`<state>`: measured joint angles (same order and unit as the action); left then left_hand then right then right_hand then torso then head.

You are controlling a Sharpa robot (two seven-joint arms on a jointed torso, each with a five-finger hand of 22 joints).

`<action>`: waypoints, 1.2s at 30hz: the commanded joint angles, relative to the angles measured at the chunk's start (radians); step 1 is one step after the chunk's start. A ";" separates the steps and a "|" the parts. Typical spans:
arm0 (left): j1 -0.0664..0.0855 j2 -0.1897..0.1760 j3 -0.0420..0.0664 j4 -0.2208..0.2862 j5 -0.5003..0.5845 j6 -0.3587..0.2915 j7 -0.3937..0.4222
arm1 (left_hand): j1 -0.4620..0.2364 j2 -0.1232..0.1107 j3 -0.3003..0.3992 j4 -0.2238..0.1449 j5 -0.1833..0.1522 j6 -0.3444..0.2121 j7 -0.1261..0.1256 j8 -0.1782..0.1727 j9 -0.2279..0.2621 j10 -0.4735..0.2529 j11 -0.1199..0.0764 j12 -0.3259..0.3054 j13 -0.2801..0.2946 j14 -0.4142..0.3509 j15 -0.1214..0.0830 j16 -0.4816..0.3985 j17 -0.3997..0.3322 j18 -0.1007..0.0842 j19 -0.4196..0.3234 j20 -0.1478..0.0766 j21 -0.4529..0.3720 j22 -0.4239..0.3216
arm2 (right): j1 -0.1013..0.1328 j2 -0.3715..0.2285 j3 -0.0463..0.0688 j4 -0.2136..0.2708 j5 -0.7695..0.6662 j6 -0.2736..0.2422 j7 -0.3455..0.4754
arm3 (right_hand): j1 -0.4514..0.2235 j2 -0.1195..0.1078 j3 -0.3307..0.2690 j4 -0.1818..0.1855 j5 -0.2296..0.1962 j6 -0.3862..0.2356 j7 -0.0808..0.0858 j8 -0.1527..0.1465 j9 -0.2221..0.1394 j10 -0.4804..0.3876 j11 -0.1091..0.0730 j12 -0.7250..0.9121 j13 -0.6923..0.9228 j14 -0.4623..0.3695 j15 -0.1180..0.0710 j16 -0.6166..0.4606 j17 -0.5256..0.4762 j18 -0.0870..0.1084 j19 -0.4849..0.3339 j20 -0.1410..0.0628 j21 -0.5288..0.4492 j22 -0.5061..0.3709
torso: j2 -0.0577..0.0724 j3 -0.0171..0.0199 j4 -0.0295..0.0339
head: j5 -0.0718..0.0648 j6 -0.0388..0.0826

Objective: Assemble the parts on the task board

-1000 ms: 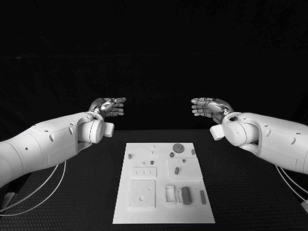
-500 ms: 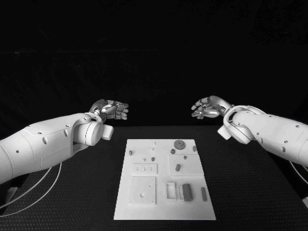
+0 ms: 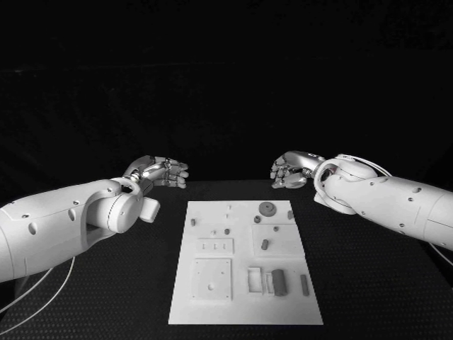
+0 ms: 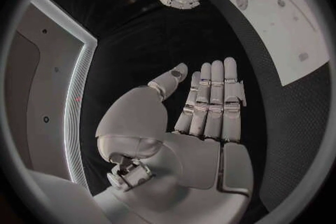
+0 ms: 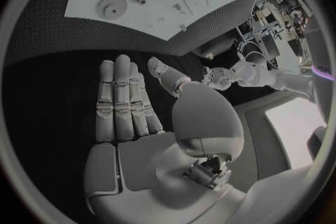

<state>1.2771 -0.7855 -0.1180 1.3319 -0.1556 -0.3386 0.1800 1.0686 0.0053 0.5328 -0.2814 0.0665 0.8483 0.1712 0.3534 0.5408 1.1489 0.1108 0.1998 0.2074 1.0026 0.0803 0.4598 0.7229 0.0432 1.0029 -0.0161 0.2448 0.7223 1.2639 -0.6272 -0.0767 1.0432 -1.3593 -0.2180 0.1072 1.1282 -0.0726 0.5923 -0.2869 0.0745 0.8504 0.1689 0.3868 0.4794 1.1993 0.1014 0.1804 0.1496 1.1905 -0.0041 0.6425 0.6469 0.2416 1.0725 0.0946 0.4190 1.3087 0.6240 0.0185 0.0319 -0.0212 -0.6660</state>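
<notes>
Both hands now lower, nearer task board (image 3: 244,262)'s far edge. Left hand (image 3: 162,172) off its far-left corner, right hand (image 3: 291,171) off far-right; both empty, fingers partly curled.

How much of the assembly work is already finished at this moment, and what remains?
Nothing looks assembled yet. The small parts lie scattered on the task board. Nothing is in hand: the left robot hand and the right robot hand hover beyond the board's far edge, holding nothing. All picking and fitting of parts remains.
</notes>
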 commanded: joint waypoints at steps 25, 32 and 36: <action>0.007 -0.062 0.003 0.143 -0.013 0.043 0.010 | -0.039 -0.040 -0.020 0.015 -0.005 -0.004 0.005 -0.026 -0.005 -0.013 0.009 -0.026 0.029 -0.013 0.003 -0.036 0.033 0.005 -0.016 -0.001 -0.009 0.011 | -0.043 0.037 -0.032 0.022 -0.310 0.021 -0.052 | -0.002 -0.044 0.008 0.002 0.006 0.015 -0.002 -0.029 -0.001 0.001 0.002 -0.046 -0.004 0.017 -0.002 0.018 0.042 0.020 0.015 -0.012 0.040 0.023 | 0.084 0.0207 0.0569 | -0.034 0.009; 0.008 -0.066 0.003 0.142 -0.013 0.044 0.009 | -0.042 -0.042 -0.020 0.018 -0.005 -0.006 0.007 -0.028 -0.005 -0.015 0.010 -0.029 0.033 -0.013 0.004 -0.040 0.037 0.005 -0.018 0.000 -0.010 0.012 | -0.049 0.037 -0.034 0.015 -0.327 0.022 -0.059 | -0.006 -0.051 0.008 0.003 0.006 0.015 -0.001 -0.033 -0.002 -0.006 0.004 -0.054 -0.006 0.016 0.000 0.019 0.046 0.020 0.014 -0.012 0.043 0.024 | 0.093 0.0222 0.0574 | -0.035 0.007; 0.008 -0.067 0.003 0.144 -0.013 0.044 0.009 | -0.043 -0.042 -0.020 0.020 -0.005 -0.005 0.007 -0.029 -0.005 -0.015 0.010 -0.030 0.035 -0.013 0.004 -0.042 0.039 0.005 -0.018 0.000 -0.011 0.013 | -0.051 0.041 -0.036 0.012 -0.332 0.022 -0.062 | -0.007 -0.052 0.008 0.003 0.006 0.015 -0.001 -0.033 -0.002 -0.007 0.005 -0.055 -0.007 0.016 0.001 0.019 0.047 0.020 0.013 -0.012 0.044 0.024 | 0.097 0.0236 0.0580 | -0.035 0.006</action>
<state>1.2831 -0.8527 -0.1156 1.4732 -0.1641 -0.3107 0.1804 1.0314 -0.0318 0.5136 -0.2678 0.0665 0.8447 0.1748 0.3281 0.5364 1.1416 0.1180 0.1733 0.2408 0.9966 0.0860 0.4227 0.7605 0.0352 0.9915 -0.0127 0.2407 0.7346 1.2142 -0.5883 -0.1124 1.0553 -1.6620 -0.2083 0.0526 1.1229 -0.1148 0.5977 -0.2869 0.0737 0.8649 0.1617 0.3571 0.4783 1.2022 0.1054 0.1301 0.1438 1.2043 -0.0086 0.6563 0.6932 0.2465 1.0884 0.0824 0.4589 1.3085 0.7162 0.0409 0.0894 -0.0558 -0.6600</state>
